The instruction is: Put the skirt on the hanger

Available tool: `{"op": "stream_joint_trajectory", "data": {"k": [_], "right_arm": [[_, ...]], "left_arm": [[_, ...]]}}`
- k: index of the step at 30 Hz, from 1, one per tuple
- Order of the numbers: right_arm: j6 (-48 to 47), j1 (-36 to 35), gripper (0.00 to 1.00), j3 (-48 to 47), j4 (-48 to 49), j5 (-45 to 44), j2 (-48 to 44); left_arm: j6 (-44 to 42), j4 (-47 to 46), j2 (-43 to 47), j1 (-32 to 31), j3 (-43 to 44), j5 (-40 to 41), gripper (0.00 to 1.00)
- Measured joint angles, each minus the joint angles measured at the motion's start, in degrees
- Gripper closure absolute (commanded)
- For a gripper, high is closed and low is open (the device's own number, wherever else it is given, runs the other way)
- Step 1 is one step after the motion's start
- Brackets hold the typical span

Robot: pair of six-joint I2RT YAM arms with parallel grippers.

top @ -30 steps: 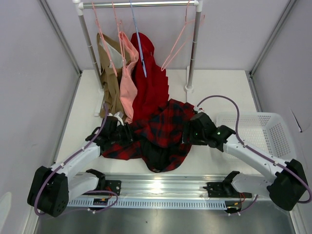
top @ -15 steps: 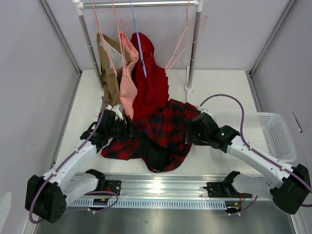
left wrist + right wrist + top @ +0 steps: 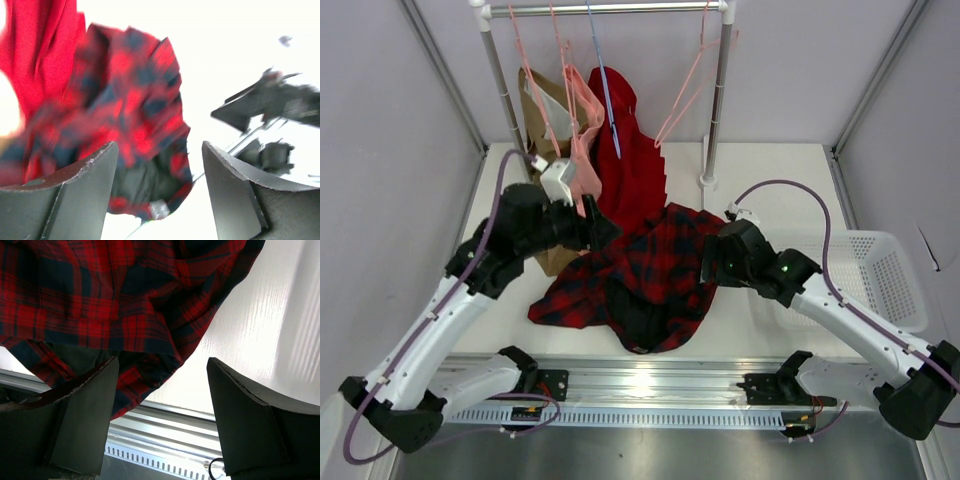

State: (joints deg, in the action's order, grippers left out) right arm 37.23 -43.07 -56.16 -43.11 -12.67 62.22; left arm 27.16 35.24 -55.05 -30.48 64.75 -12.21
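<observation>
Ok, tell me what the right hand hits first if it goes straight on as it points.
Most likely the skirt: the open right hand points at its plaid edge, close ahead. Bare table shows just beside it, and depth is unclear.

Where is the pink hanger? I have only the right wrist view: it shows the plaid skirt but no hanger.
Observer: A bare pink hanger hangs at the right end of the rail, beyond the skirt.
Operator: Does the left gripper hold the skirt?
Observer: No. The left gripper is off it, in the air, jaws open, nothing between them.
Operator: What stands on my right?
Observer: A white basket, on the table.
</observation>
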Motion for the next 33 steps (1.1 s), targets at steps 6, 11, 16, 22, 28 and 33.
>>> {"op": "stream_joint_trajectory", "data": {"k": [6, 11, 16, 22, 28, 33], "right_arm": [[-1.0, 0.9, 0.27, -0.5, -0.6, 0.0, 0.0], [-1.3, 1.6, 0.31, -0.5, -1.2, 0.2, -0.7], [-1.4, 1.9, 0.35, -0.5, -1.8, 0.5, -1.9], [-1.8, 2.0, 0.38, -1.4, -2.4, 1.0, -3.2], [-2.6, 2.1, 0.39, -2.4, -3.0, 1.1, -4.0], [-3.4, 2.3, 0.39, -3.2, -3.6, 1.1, -4.7]], "left_arm": [[-5.4, -3.3, -8.7, -6.9, 21.4, 7.2, 0.20], [-11.5, -14.8, -15.1, -7.8, 27.3, 12.3, 0.19], [-18.4, -23.9, -25.5, -7.9, 32.9, 16.0, 0.14], [-24.5, -27.3, -40.7, -7.9, 46.0, 17.2, 0.13], [-28.1, -27.5, -54.1, -7.9, 59.2, 19.1, 0.11], [-30.2, -27.1, -62.4, -7.9, 66.8, 21.4, 0.08]]}}
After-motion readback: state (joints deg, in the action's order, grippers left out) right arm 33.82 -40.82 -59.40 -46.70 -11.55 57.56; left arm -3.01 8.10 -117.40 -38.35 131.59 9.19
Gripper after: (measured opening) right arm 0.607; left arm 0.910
